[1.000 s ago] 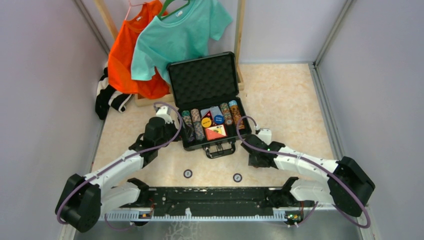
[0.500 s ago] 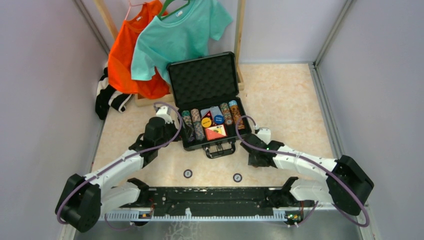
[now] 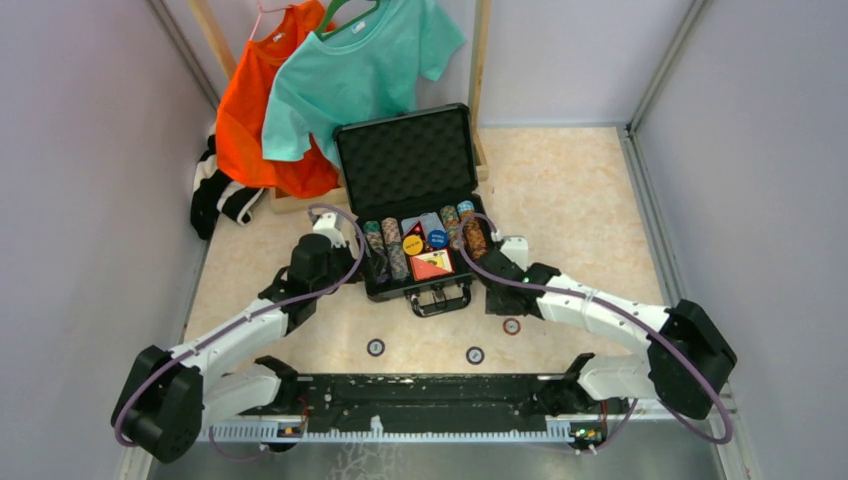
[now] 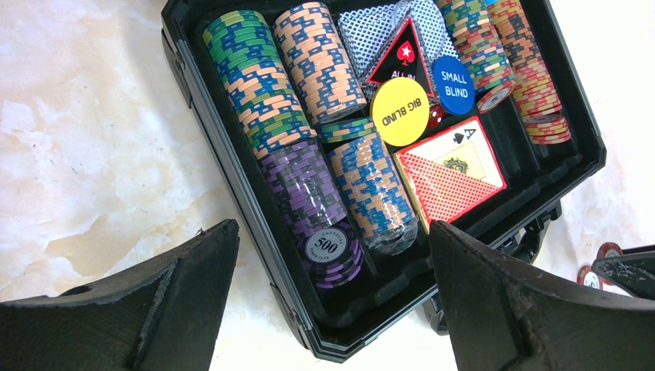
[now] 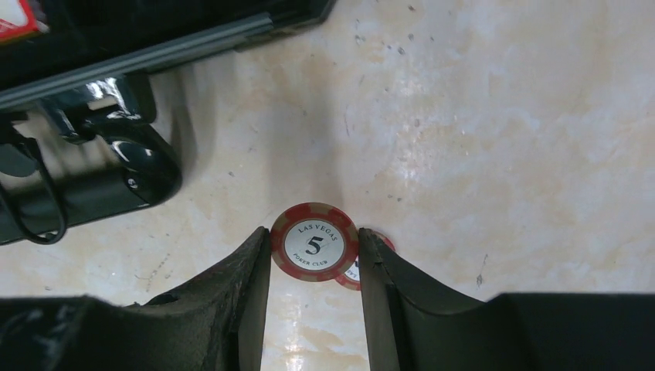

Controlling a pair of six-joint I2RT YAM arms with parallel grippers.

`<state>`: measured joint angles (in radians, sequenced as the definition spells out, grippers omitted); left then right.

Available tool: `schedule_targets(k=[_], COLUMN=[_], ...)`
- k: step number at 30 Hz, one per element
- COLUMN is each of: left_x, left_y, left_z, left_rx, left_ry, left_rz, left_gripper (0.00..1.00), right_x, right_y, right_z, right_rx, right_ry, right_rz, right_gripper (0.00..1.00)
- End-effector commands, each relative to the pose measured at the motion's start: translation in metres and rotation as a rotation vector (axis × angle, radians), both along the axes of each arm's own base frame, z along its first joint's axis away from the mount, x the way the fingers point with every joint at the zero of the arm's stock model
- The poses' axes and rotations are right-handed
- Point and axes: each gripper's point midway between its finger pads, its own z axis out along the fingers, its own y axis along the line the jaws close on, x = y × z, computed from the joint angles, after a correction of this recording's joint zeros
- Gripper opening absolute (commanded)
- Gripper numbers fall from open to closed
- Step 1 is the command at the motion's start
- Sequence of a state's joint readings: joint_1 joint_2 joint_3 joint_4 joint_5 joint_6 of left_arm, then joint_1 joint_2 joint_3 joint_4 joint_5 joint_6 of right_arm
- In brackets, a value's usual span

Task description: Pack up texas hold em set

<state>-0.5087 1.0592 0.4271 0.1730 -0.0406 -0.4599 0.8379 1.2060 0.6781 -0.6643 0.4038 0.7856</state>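
The black briefcase (image 3: 405, 160) lies open, lid up, with rows of poker chips (image 4: 270, 100), a red-orange card box (image 4: 452, 166), a yellow button (image 4: 399, 112), a blue button (image 4: 453, 85) and a red die (image 4: 435, 116) inside. My left gripper (image 4: 332, 226) is open and empty, hovering over the case's front left corner (image 3: 330, 250). My right gripper (image 5: 314, 236) is shut on a red "5" chip (image 5: 314, 246), held edge-on above the table by the case's front right corner (image 3: 500, 300). A second red chip (image 5: 352, 272) lies on the table under it (image 3: 511, 326).
Two more loose chips lie on the table near the arm bases (image 3: 375, 347) (image 3: 475, 354). The case handle (image 5: 116, 154) sticks out toward me. Orange and teal shirts (image 3: 340, 75) hang on a rack behind the case. Walls stand close on both sides.
My right gripper has moved up and left toward the case's front right corner with a red chip in it, uncovering another red chip on the table. The left arm has not moved.
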Motion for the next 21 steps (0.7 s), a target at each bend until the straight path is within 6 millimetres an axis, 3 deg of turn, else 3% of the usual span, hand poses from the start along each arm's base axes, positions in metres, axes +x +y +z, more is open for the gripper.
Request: schedule_targets(k=[1, 11, 17, 21], left_x=[0.002, 0.004, 0.005, 0.005], left_y=[-0.001, 0.004, 0.007, 0.007], left_z=[0.002, 0.000, 0.000, -0.003], left_rx=[-0.009, 0.009, 0.015, 0.023], left_ry=[-0.004, 0.004, -0.007, 0.003], left_rz=[0.005, 0.028, 0.044, 0.043], left_gripper=[0.98, 0.98, 0.98, 0.98], right_x=[0.029, 0.096, 0.136, 0.154], right_y=[0.021, 0.083, 0.118, 0.126], right_z=[0.030, 0.074, 0.078, 0.061], right_rx=[-0.005, 0.045, 0.061, 0.037], right_ry=[-0.088, -0.193, -0.213, -0.186], right_rz=[0.048, 0.134, 0.176, 0.182], right_gripper=[0.27, 0.27, 0.27, 0.27])
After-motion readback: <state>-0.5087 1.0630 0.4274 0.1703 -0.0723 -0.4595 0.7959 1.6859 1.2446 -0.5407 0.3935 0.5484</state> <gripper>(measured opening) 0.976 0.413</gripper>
